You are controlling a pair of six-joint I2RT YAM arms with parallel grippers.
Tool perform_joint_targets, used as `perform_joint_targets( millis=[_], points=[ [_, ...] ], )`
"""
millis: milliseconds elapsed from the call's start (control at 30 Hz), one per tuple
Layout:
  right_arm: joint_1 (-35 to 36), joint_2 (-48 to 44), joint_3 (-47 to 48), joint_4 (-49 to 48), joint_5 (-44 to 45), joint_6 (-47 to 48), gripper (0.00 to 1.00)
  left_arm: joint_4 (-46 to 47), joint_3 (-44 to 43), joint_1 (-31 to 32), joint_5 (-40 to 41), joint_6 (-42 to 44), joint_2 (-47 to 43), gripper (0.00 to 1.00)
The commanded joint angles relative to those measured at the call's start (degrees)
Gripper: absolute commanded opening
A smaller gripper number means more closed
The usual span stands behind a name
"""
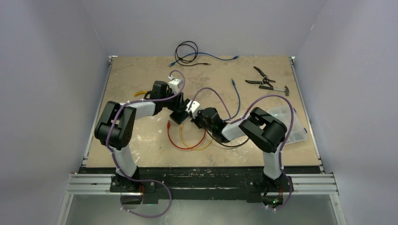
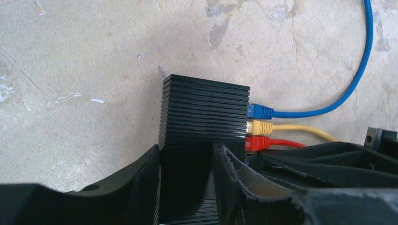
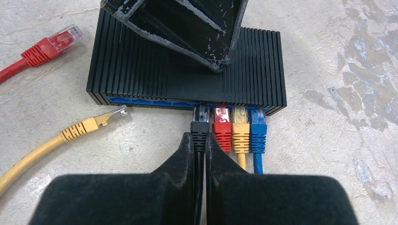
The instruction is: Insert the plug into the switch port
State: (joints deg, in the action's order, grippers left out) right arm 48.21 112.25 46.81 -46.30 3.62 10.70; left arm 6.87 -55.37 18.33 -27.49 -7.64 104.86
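The switch (image 1: 178, 116) lies flat near the middle of the bench (image 1: 141, 84), well clear of every edge, with its port side facing roughly the right edge. Bare surface stretches toward the left edge and the far left corner. Along the far edge lie a coiled black cable (image 1: 187, 49) and a blue cable (image 1: 213, 57). Pliers (image 1: 260, 77) and a hammer (image 1: 277, 88) sit toward the far right corner. Red and yellow cable loops (image 1: 187, 140) fill the space between the switch and the near edge.

The left gripper (image 2: 186, 152) holds the switch down from above, one finger on top of its ribbed body. The right gripper (image 3: 199, 138) is pinched narrow on the black plug (image 3: 201, 123), whose clear tip sits at a port mouth, just left of the seated red plug (image 3: 222, 130), yellow plug (image 3: 240, 130) and blue plug (image 3: 257, 130). How deep it sits cannot be told. A loose yellow plug (image 3: 96, 124) lies just off the switch's port side.
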Motion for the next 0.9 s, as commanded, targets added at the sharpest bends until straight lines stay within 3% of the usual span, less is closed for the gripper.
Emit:
perform_joint_targets(
  millis=[0,400,700,867],
  points=[
    [-0.57,0.01,7.44,-17.63,-6.59,2.09,0.0,-15.01,2.59,8.13,-21.36,-1.71,0.19,0.4],
    [-0.56,0.64,10.07,-15.19,-6.52,3.39,0.0,-19.01,1.1,8.48,-24.24,1.36,0.52,0.4],
    [-0.57,-4.99,6.46,-11.12,-5.78,1.0,0.01,-18.46,-0.97,4.94,-8.03,1.39,0.35,0.43],
    [-0.56,-10.72,1.29,-7.69,-3.84,-1.6,0.19,-17.97,-5.28,1.34,-0.07,2.01,1.87,0.44]
  ],
)
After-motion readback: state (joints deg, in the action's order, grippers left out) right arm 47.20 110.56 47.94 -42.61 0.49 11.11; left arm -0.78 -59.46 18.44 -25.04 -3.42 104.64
